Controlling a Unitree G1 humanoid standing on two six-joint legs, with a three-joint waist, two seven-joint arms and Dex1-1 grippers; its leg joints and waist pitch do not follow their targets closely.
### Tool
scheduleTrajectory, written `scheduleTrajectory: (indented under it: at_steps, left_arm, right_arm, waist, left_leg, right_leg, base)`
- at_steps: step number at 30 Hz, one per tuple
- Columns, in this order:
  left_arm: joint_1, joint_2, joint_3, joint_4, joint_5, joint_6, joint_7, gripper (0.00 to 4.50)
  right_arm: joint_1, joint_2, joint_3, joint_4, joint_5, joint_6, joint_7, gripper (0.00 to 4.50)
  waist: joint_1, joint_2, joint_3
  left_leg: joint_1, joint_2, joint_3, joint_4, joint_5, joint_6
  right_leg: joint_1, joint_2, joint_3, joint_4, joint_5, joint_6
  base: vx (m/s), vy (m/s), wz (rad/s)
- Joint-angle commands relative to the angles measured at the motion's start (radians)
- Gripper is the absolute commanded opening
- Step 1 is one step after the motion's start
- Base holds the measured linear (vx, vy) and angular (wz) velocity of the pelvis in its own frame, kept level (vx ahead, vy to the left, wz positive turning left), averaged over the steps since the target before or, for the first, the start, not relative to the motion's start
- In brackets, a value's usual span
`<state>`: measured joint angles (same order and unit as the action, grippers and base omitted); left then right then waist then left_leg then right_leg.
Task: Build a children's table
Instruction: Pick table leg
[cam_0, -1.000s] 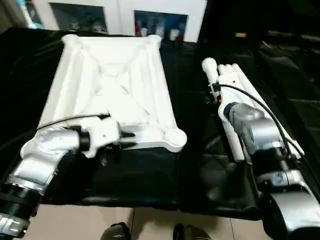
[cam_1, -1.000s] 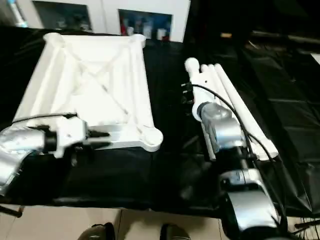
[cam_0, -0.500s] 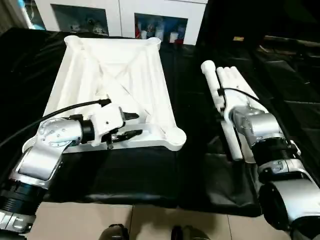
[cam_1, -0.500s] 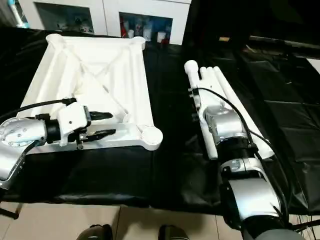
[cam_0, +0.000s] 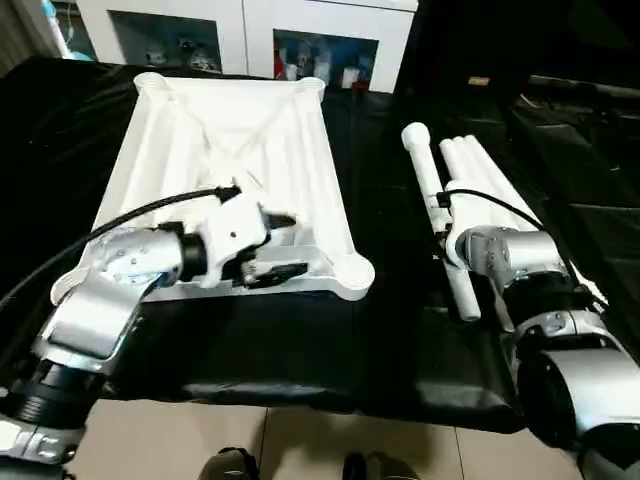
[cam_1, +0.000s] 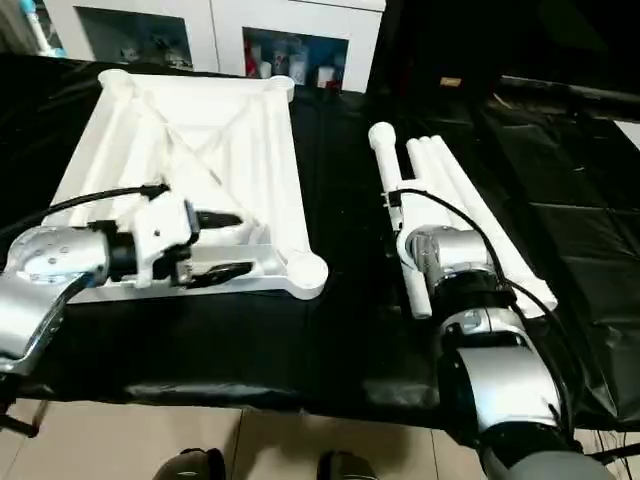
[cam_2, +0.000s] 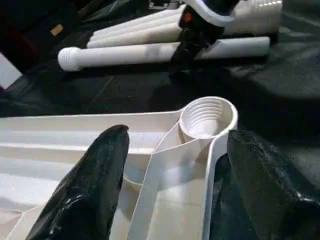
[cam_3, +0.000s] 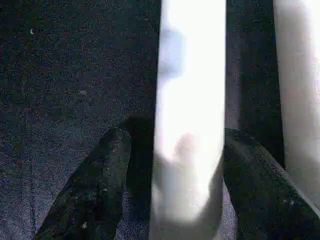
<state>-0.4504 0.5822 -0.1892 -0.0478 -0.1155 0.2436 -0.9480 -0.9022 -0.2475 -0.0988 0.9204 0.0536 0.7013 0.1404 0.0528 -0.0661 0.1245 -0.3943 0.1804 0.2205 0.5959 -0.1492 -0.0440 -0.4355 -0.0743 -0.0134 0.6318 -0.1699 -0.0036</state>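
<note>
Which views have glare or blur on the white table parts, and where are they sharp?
Right wrist view: the leg between the fingers is overexposed and blurred, with no surface detail. Left wrist view: the corner socket is sharp, its threads readable, while the near fingers look soft. Left eye view: the table top is bright but its ribs stay visible.

Indoor test or laboratory setting. A work surface is draped in black sheeting (cam_0: 300, 340) above a pale tiled floor (cam_0: 300, 445). Against the back wall stands a white glass-door cabinet (cam_0: 250, 35) holding small bottles and containers. The shoes of a person (cam_0: 232, 466) appear at the near edge.
</note>
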Motion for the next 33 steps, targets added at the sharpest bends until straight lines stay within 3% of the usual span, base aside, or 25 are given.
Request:
scheduleTrajectory:
  at_steps: [1, 4, 8, 10, 15, 17, 18, 20, 21, 22, 24, 26, 27, 28, 30, 31, 32, 33]
  left_arm:
    - [-0.013, -0.004, 0.01, -0.027, -0.006, 0.021, 0.015, 3.83]
    - [-0.011, -0.014, 0.019, -0.033, -0.008, 0.052, 0.042, 4.23]
    - [-0.01, -0.027, 0.025, -0.026, -0.004, 0.072, 0.067, 4.37]
    - [-0.015, -0.063, 0.038, -0.01, -0.002, 0.098, 0.119, 4.5]
    - [-0.042, -0.158, 0.074, 0.031, -0.023, 0.149, 0.23, 4.5]
    - [-0.054, -0.198, 0.09, 0.036, -0.048, 0.184, 0.262, 4.5]
    - [-0.062, -0.219, 0.1, 0.039, -0.06, 0.204, 0.283, 4.5]
    - [-0.077, -0.269, 0.124, 0.043, -0.096, 0.25, 0.319, 4.5]
    - [-0.086, -0.302, 0.139, 0.043, -0.122, 0.281, 0.34, 4.5]
    - [-0.094, -0.332, 0.153, 0.043, -0.148, 0.306, 0.356, 4.5]
    - [-0.11, -0.388, 0.172, 0.044, -0.194, 0.35, 0.381, 4.5]
    - [-0.117, -0.412, 0.174, 0.046, -0.213, 0.36, 0.386, 4.5]
    - [-0.133, -0.449, 0.175, 0.062, -0.229, 0.368, 0.399, 4.5]
    - [-0.133, -0.449, 0.175, 0.062, -0.229, 0.368, 0.399, 4.5]
    - [-0.146, -0.47, 0.155, 0.092, -0.204, 0.366, 0.415, 4.5]
    - [-0.147, -0.472, 0.154, 0.094, -0.201, 0.367, 0.418, 4.5]
    - [-0.149, -0.477, 0.152, 0.099, -0.195, 0.371, 0.426, 4.5]
    - [-0.15, -0.482, 0.152, 0.102, -0.191, 0.376, 0.434, 4.5]
  right_arm:
    - [-0.007, -0.003, -0.021, 0.037, 0.017, -0.002, -0.011, 2.55]
    - [-0.016, 0.003, -0.053, 0.073, 0.038, -0.027, -0.033, 2.2]
    - [-0.019, 0.007, -0.067, 0.089, 0.046, -0.036, -0.037, 2.06]
    - [-0.018, 0.012, -0.076, 0.098, 0.051, -0.046, -0.037, 1.75]
    - [-0.019, 0.018, -0.088, 0.114, 0.063, -0.062, -0.042, 1.49]
    - [-0.022, 0.019, -0.103, 0.12, 0.075, -0.073, -0.046, 1.44]
    - [-0.024, 0.018, -0.108, 0.121, 0.077, -0.081, -0.048, 1.43]
    - [-0.026, 0.018, -0.126, 0.11, 0.091, -0.097, -0.047, 1.42]
    - [-0.023, 0.017, -0.133, 0.096, 0.097, -0.114, -0.041, 1.42]
    - [-0.018, 0.02, -0.147, 0.074, 0.112, -0.147, -0.028, 1.41]
    - [-0.003, 0.034, -0.184, 0.01, 0.159, -0.232, 0.023, 1.41]
    - [0.008, 0.046, -0.212, -0.04, 0.199, -0.26, 0.059, 1.41]
    - [0.013, 0.066, -0.266, -0.119, 0.278, -0.241, 0.096, 1.41]
    - [0.013, 0.066, -0.266, -0.119, 0.278, -0.241, 0.096, 1.41]
    - [0.007, 0.103, -0.343, -0.213, 0.396, -0.205, 0.13, 1.41]
    - [0.007, 0.107, -0.35, -0.221, 0.406, -0.203, 0.131, 1.41]
    - [0.004, 0.118, -0.366, -0.241, 0.432, -0.198, 0.135, 1.41]
    - [0.002, 0.126, -0.381, -0.257, 0.453, -0.193, 0.138, 1.41]
  waist:
    - [0.003, 0.005, -0.104]
    - [0.005, 0.004, -0.105]
    - [0.005, 0.002, -0.106]
    - [0.006, 0.005, -0.106]
    - [0.008, 0.005, -0.11]
    - [0.008, 0.003, -0.111]
    - [0.008, 0.008, -0.114]
    - [0.008, 0.009, -0.116]
    - [0.009, 0.005, -0.118]
    - [0.012, 0.011, -0.12]
    - [0.012, 0.007, -0.121]
    - [0.013, 0.008, -0.121]
    - [0.014, 0.013, -0.122]
    - [0.014, 0.013, -0.122]
    - [0.016, 0.018, -0.123]
    - [0.015, 0.015, -0.122]
    - [0.016, 0.02, -0.122]
    - [0.016, 0.016, -0.123]
  left_leg:
    - [0.028, 0.036, -0.02, -0.056, -0.172, -0.025]
    - [0.029, 0.037, -0.021, -0.056, -0.181, -0.029]
    - [0.029, 0.036, -0.021, -0.056, -0.197, -0.037]
    - [0.031, 0.037, -0.022, -0.055, -0.215, -0.044]
    - [0.029, 0.035, -0.025, -0.054, -0.233, -0.047]
    - [0.028, 0.035, -0.025, -0.052, -0.231, -0.043]
    - [0.028, 0.035, -0.024, -0.051, -0.224, -0.042]
    - [0.027, 0.033, -0.022, -0.049, -0.212, -0.036]
    - [0.023, 0.033, -0.023, -0.047, -0.202, -0.028]
    - [0.024, 0.033, -0.025, -0.047, -0.196, -0.024]
    - [0.02, 0.034, -0.023, -0.044, -0.2, -0.005]
    - [0.019, 0.034, -0.025, -0.044, -0.192, 0.013]
    - [0.02, 0.033, -0.026, -0.044, -0.185, 0.025]
    - [0.02, 0.033, -0.026, -0.044, -0.185, 0.025]
    - [0.024, 0.034, -0.026, -0.045, -0.187, 0.044]
    - [0.023, 0.034, -0.026, -0.045, -0.189, 0.046]
    - [0.024, 0.035, -0.027, -0.046, -0.191, 0.045]
    - [0.023, 0.035, -0.027, -0.046, -0.185, 0.044]
  right_leg:
    - [0.054, -0.047, 0.032, -0.059, -0.134, -0.203]
    - [0.052, -0.046, 0.031, -0.059, -0.145, -0.2]
    - [0.051, -0.045, 0.029, -0.06, -0.163, -0.191]
    - [0.048, -0.046, 0.029, -0.062, -0.179, -0.188]
    - [0.049, -0.047, 0.027, -0.065, -0.202, -0.177]
    - [0.049, -0.046, 0.026, -0.065, -0.193, -0.178]
    - [0.05, -0.046, 0.027, -0.062, -0.173, -0.186]
    - [0.052, -0.043, 0.026, -0.061, -0.133, -0.198]
    - [0.056, -0.044, 0.025, -0.058, -0.111, -0.206]
    - [0.056, -0.045, 0.024, -0.058, -0.104, -0.209]
    - [0.058, -0.047, 0.024, -0.059, -0.09, -0.213]
    - [0.06, -0.046, 0.022, -0.06, -0.084, -0.213]
    - [0.061, -0.045, 0.022, -0.059, -0.073, -0.213]
    - [0.061, -0.045, 0.022, -0.059, -0.073, -0.213]
    - [0.059, -0.042, 0.022, -0.062, -0.08, -0.21]
    - [0.059, -0.041, 0.021, -0.063, -0.082, -0.209]
    - [0.059, -0.042, 0.021, -0.063, -0.085, -0.21]
    - [0.059, -0.042, 0.019, -0.065, -0.096, -0.21]
  base:
    - [0.0, 0.0, 0.0]
    - [0.0, 0.0, 0.0]
    - [0.0, 0.0, 0.0]
    - [0.0, 0.0, 0.0]
    - [0.0, 0.0, 0.0]
    - [0.0, 0.0, 0.0]
    - [0.0, 0.0, 0.0]
    - [0.0, 0.0, 0.0]
    - [0.0, 0.0, 0.0]
    - [0.0, 0.0, 0.0]
    - [0.0, 0.0, 0.0]
    - [0.0, 0.0, 0.0]
    - [0.0, 0.0, 0.0]
    - [0.0, 0.0, 0.0]
    - [0.0, 0.0, 0.0]
    - [0.0, 0.0, 0.0]
    - [0.0, 0.0, 0.0]
    - [0.0, 0.0, 0.0]
